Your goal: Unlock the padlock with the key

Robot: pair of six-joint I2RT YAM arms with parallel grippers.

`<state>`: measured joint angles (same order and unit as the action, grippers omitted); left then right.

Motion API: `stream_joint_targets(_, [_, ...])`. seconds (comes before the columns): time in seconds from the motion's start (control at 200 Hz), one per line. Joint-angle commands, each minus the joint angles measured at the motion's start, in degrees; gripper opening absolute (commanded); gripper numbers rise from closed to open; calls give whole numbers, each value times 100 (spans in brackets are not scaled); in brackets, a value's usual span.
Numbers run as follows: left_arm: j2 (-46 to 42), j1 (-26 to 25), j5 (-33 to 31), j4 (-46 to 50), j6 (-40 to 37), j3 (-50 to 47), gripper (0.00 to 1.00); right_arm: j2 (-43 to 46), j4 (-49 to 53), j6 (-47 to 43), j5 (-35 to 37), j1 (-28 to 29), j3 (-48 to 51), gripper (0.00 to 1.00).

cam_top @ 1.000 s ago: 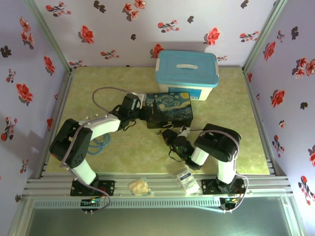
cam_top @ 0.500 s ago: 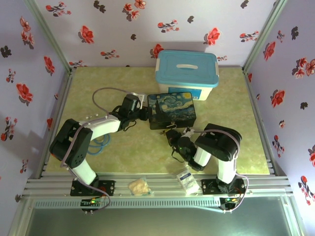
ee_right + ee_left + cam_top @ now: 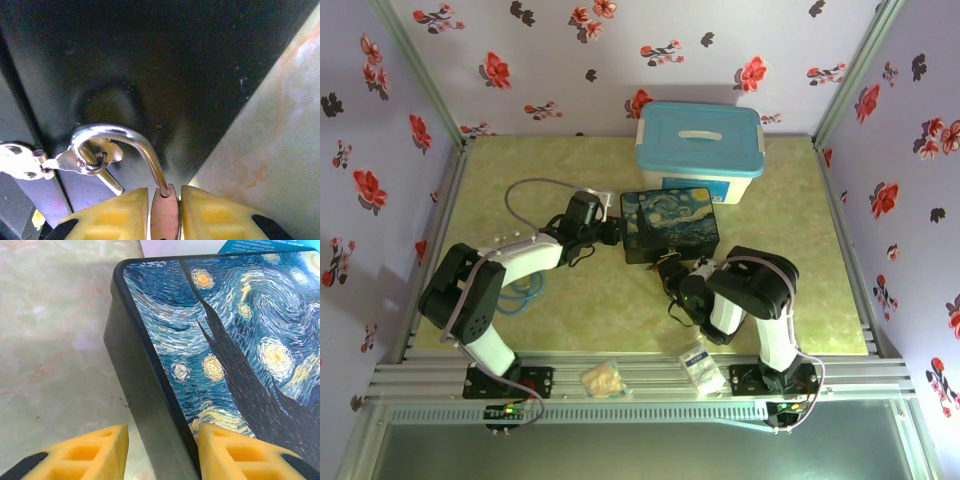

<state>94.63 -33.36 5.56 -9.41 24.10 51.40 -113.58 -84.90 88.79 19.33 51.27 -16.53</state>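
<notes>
The brass padlock [image 3: 165,220] is pinched between my right gripper's [image 3: 164,194] yellow fingers, right at the front wall of the Starry Night tin box [image 3: 150,50]. Its silver shackle [image 3: 125,137] arches up and left through the ring of the box's silver hasp [image 3: 22,164]. The thin metal shaft [image 3: 111,167] beside that ring is the shackle's free end. My left gripper [image 3: 162,440] is open and straddles the box's [image 3: 240,340] left edge, one finger over the table and one over the lid. From above, the right gripper [image 3: 672,272] sits at the box's [image 3: 670,225] front and the left gripper [image 3: 613,232] at its left side.
A white bin with a blue lid [image 3: 700,150] stands right behind the box. A blue cable loop [image 3: 525,290] lies by the left arm. Two small packets [image 3: 603,378] [image 3: 698,362] rest on the front rail. Flowered walls close in three sides.
The box has slid slightly to the right, with the left gripper staying still at its edge. The right arm has shifted a little left while staying at the box's front.
</notes>
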Motion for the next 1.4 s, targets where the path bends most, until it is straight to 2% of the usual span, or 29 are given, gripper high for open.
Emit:
stream_joint_targets(0.0, [65,42,-138,755,94,-37,41,-323,554,3,18,35,73,24])
stream_joint_targets(0.27, [-83,-39,-151,865,139,145,46,-411,1062,107,-219,59,120,20])
stream_joint_targets(0.355, [-85,-63,-161,897,149,193,48,-166,1400,-77,-136,106,124,23])
stream_joint_targets(0.495, [-101,-108,-200,817,191,193,54,821,3030,-547,-54,169,-26,32])
stream_joint_targets(0.62, [-102,-124,-204,818,215,239,58,1723,4751,-811,407,292,-293,39])
stream_joint_targets(0.815, [-168,-118,-277,848,216,257,62,2227,5502,-1069,613,323,-323,42])
stream_joint_targets(0.93, [-196,-135,-391,908,170,281,63,2473,6497,-1783,760,502,-844,43])
stream_joint_targets(1.01, [-180,-144,-435,896,174,321,65,2450,7808,-2347,1154,719,-1548,45])
stream_joint_targets(1.065, [-158,-153,-438,893,167,397,66,2351,8205,-2631,1271,786,-1850,46])
stream_joint_targets(1.395, [338,-162,-520,975,111,802,69,1464,8619,-3407,1072,852,-2698,48])
